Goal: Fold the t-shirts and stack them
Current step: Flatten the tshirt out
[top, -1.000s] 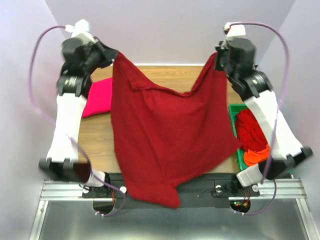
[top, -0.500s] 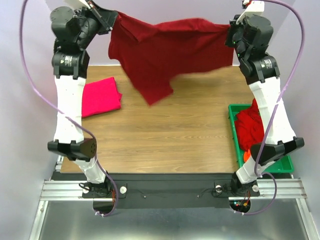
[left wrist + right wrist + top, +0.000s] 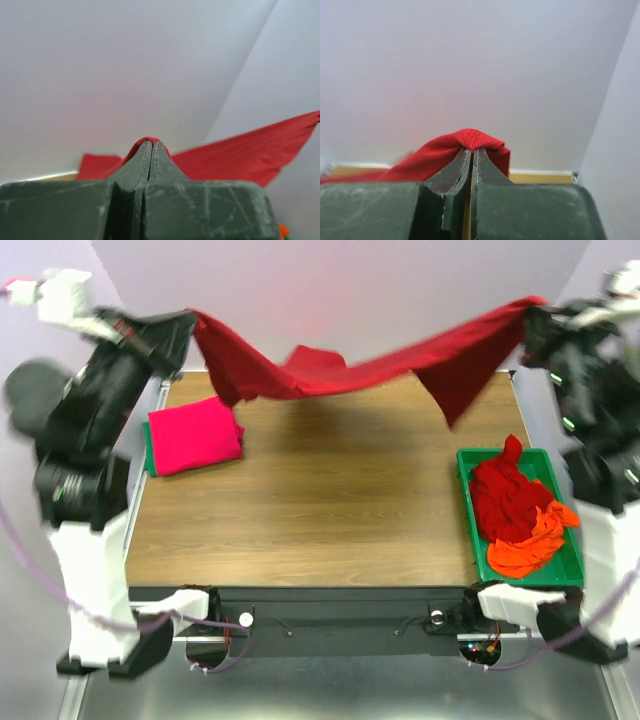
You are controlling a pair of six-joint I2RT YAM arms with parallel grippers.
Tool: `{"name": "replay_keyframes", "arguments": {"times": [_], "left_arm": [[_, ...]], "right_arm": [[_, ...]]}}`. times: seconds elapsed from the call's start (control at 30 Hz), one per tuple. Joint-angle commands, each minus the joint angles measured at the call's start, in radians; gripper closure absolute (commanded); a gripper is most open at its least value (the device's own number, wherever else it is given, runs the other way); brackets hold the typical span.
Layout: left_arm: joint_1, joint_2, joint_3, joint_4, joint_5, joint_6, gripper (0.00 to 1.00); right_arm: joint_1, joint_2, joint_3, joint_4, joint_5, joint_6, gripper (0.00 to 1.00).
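Note:
A dark red t-shirt hangs stretched in the air above the far edge of the table, pulled wide between both arms. My left gripper is shut on its left end; the cloth bulges over the pinched jaw tips. My right gripper is shut on the right end, where a red fold wraps over the tips. A folded pink-magenta t-shirt lies at the table's far left. Crumpled dark red and orange t-shirts sit in the tray.
A green plastic tray stands along the table's right edge. The wooden tabletop spreads between the pink shirt and the tray. Pale walls close in behind and on both sides.
Both arms swung up and apart. The red shirt went from draping over the table's front to hanging bunched, then to a wide taut span at the back.

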Motion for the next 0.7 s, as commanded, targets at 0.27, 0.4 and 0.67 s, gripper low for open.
{"name": "replay_keyframes", "arguments": {"times": [0.27, 0.4, 0.67], "left_arm": [[-0.001, -0.198, 0.142, -0.058, -0.065, -0.103, 1.00], [-0.001, -0.169, 0.128, -0.054, -0.045, -0.152, 1.00], [-0.001, 0.016, 0.053, -0.077, -0.019, -0.135, 1.00]], "right_arm": [[0.004, -0.192, 0.155, -0.089, -0.072, 0.091, 1.00], [0.004, -0.192, 0.142, -0.106, -0.057, 0.131, 1.00], [0.004, -0.143, -0.077, -0.106, 0.006, 0.270, 1.00]]}}
